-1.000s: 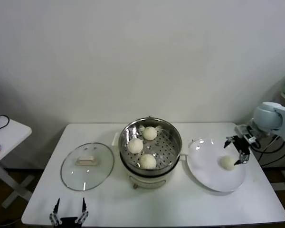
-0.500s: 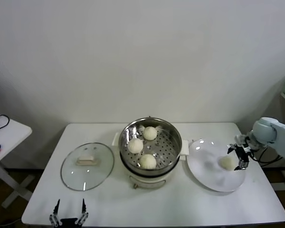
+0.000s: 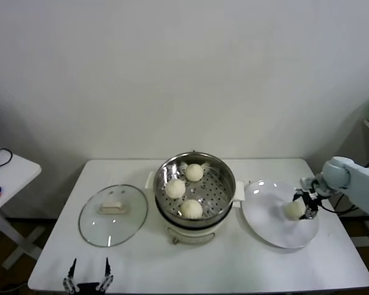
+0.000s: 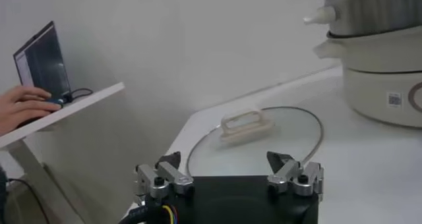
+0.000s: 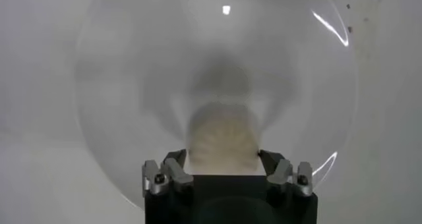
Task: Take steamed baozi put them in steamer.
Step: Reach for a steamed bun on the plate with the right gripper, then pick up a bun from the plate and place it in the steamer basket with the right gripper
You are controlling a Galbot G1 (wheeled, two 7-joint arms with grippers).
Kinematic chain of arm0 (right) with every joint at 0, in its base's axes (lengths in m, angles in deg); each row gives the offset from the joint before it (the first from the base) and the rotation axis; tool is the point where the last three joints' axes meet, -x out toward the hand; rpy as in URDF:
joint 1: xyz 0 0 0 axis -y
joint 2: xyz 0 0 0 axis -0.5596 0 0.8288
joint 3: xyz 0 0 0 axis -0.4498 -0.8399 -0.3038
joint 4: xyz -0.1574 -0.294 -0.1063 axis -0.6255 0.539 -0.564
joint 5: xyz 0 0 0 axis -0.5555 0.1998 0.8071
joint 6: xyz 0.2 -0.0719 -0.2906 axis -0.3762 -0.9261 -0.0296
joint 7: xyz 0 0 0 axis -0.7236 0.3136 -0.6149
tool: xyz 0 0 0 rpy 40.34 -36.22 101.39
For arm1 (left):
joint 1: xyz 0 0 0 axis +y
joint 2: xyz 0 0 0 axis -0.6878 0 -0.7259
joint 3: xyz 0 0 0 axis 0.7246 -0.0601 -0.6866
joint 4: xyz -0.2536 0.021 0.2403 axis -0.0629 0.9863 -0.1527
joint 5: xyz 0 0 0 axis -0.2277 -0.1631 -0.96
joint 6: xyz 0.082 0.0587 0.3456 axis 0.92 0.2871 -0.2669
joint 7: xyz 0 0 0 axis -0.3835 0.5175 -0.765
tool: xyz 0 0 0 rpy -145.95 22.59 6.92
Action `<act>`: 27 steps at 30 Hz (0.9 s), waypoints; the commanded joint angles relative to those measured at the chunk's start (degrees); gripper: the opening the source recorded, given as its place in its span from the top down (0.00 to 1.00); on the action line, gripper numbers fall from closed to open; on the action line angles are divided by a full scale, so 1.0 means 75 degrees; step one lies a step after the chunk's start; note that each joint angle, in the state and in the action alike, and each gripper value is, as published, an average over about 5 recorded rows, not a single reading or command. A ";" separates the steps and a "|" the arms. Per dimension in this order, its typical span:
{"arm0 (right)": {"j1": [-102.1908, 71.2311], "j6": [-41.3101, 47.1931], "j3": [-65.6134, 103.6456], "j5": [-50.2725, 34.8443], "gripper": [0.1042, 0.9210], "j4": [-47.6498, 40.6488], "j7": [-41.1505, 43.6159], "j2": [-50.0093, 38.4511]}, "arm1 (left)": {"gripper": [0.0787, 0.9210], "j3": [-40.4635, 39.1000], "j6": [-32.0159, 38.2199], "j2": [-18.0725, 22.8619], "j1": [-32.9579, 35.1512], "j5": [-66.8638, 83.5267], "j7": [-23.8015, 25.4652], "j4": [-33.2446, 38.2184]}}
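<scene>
Jaws of the right gripper (image 5: pixel 221 158) sit open on both sides of the last baozi (image 5: pixel 222 141) on the plate, starting to close around the bun; the left gripper (image 4: pixel 229 165) has its jaws spread wide with nothing between them.

A white table (image 3: pixel 246 261) fills the lower part of the head view. At its middle stands the steamer (image 3: pixel 195 190), a shiny steel basket with a perforated floor on a cream pot base. To the robot's right of the steamer, just beside it, lies a flat white plate (image 3: pixel 265 225). To the robot's left of the steamer lies a round glass lid (image 3: pixel 113 215), flat on the table with its pale handle on top.

The right arm reaches in from the table's right edge, its gripper down on the far right part of the plate. The left gripper hangs low at the table's near edge, in front of the lid.

Three baozi (image 3: pixel 191 208) rest inside the steamer basket, apart from one another: one toward the back, one at the left, one at the front. The fourth lies on the plate, between the right gripper's fingers (image 5: pixel 174 163).
</scene>
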 commanded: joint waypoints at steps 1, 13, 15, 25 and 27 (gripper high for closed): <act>-0.0242 0.0023 0.0275 0.0114 0.25 -0.0241 -0.0068 0.0166 | 0.12 0.0014 0.0007 -0.0015 -0.0014 0.0002 -0.0014 -0.0035; 0.2077 0.0566 -0.1922 -0.0968 0.41 0.1157 0.0025 -0.0404 | 0.12 0.0014 0.0028 -0.0055 0.0045 -0.0012 -0.0057 0.0064; 0.3359 0.0683 -0.2972 -0.1633 0.42 0.1724 0.0087 -0.0516 | 0.12 0.0005 0.0027 -0.0069 0.0049 -0.0010 -0.0066 0.0074; 0.9305 0.0798 -0.6688 -0.4060 0.43 0.3985 0.0598 0.0236 | 0.12 -0.0145 0.0009 -0.0120 0.0057 0.0020 -0.0086 0.0139; 0.9668 0.0969 -0.6540 -0.4475 0.43 0.4282 0.0598 0.0407 | 0.12 -0.0161 0.0000 -0.0136 0.0066 0.0025 -0.0084 0.0166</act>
